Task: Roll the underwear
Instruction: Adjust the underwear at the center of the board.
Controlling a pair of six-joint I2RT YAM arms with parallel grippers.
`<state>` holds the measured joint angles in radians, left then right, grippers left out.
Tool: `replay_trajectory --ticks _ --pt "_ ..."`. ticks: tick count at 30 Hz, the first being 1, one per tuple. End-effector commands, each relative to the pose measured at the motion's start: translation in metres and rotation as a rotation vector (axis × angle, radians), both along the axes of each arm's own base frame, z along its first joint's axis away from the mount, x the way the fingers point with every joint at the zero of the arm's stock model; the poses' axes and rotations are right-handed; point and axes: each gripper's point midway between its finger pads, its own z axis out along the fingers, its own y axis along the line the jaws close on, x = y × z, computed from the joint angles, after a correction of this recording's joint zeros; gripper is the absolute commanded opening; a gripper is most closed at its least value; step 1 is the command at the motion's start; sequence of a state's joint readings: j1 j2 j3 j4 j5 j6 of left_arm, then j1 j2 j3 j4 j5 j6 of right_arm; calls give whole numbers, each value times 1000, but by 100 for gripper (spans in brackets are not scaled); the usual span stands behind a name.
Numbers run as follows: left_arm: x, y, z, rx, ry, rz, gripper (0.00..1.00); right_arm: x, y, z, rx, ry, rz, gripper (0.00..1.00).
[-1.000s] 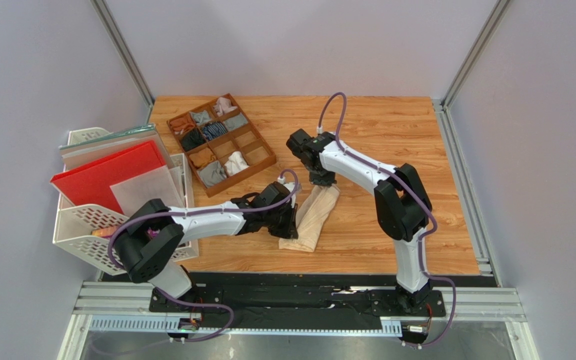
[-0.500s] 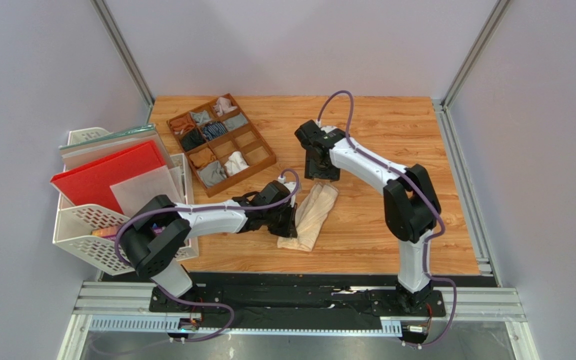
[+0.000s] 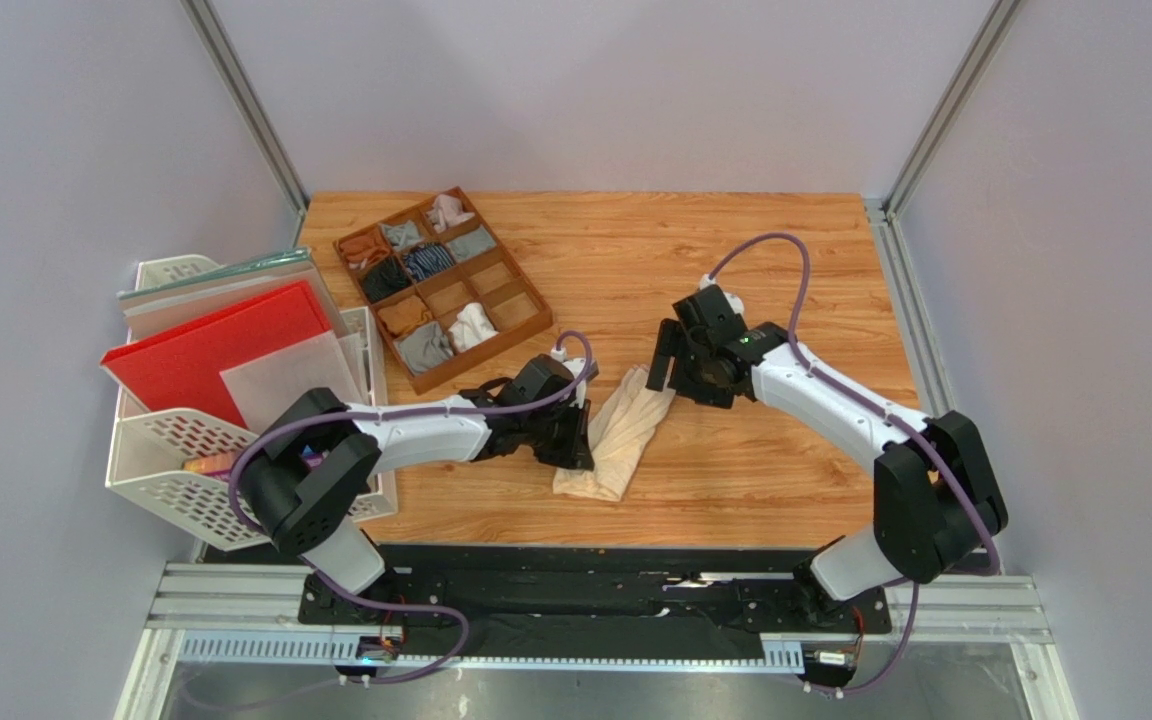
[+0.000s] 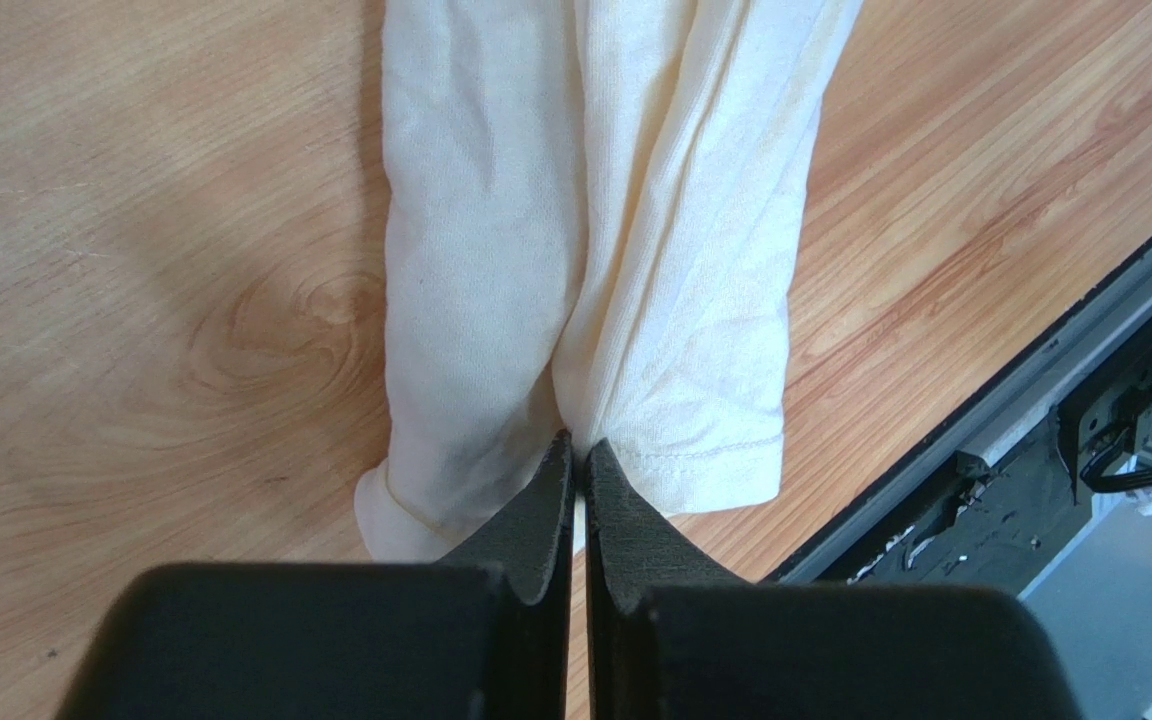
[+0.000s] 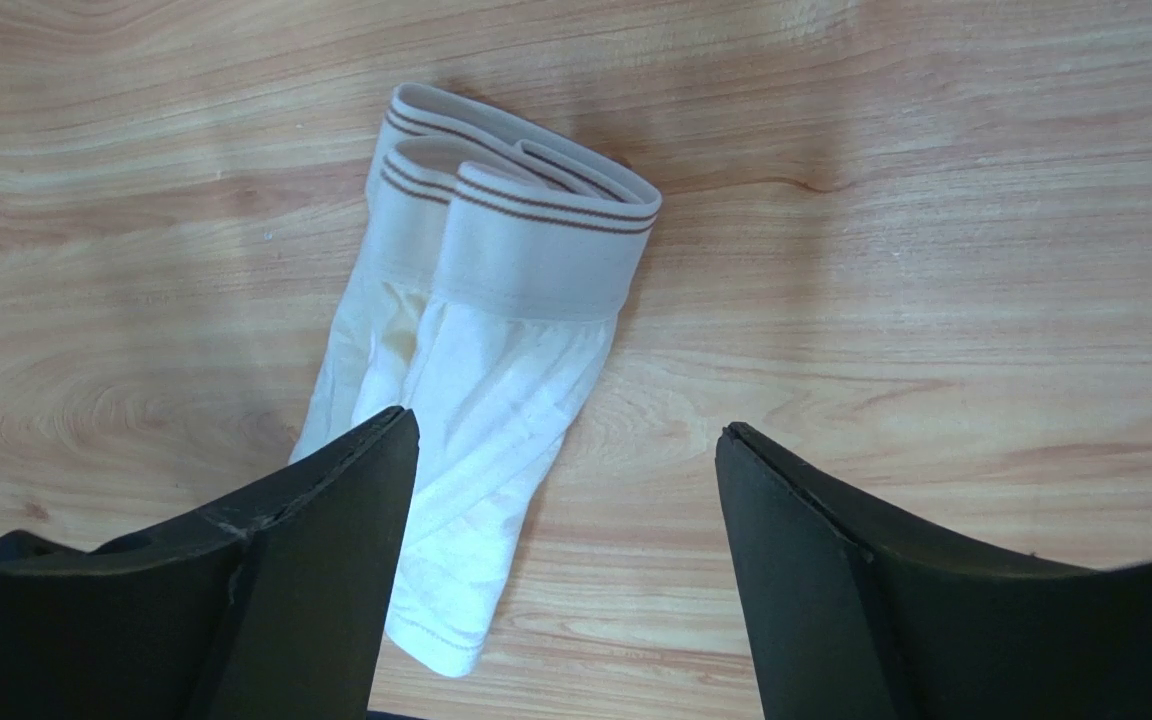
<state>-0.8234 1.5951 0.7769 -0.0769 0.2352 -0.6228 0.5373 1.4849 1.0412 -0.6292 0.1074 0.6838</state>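
The cream-beige underwear (image 3: 620, 435) lies folded into a long narrow strip on the wooden table, running from near-left to far-right. My left gripper (image 3: 579, 440) is shut on its near hem end. In the left wrist view the cloth (image 4: 597, 255) bunches into a crease right at the pinching gripper (image 4: 578, 446). My right gripper (image 3: 668, 375) hovers open just right of the waistband end and holds nothing. The right wrist view shows the striped waistband (image 5: 530, 225) ahead of that gripper (image 5: 567, 428), with the strip passing under its left finger (image 5: 327, 510).
A wooden compartment tray (image 3: 515, 308) with small rolled garments stands at the back left. A white basket (image 3: 162, 450) with a red folder (image 3: 214, 353) sits off the table's left side. The black rail (image 4: 988, 435) of the near edge is close to the hem end.
My right gripper went from shut at the waistband end to wide open, then swung right and nearer, leaving the waistband lying on the table. The left gripper kept its pinch and place.
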Motion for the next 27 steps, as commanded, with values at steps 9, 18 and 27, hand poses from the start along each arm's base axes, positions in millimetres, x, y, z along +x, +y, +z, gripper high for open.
replay_trajectory --ticks 9,18,27 --pt "9 0 2 -79 42 29 0 24 -3 -11 223 -61 -64 55" --pt "13 7 -1 -77 53 43 0 26 1 -32 262 -40 -45 52" --pt "15 10 1 -84 51 41 0 36 3 -46 281 -22 -56 53"
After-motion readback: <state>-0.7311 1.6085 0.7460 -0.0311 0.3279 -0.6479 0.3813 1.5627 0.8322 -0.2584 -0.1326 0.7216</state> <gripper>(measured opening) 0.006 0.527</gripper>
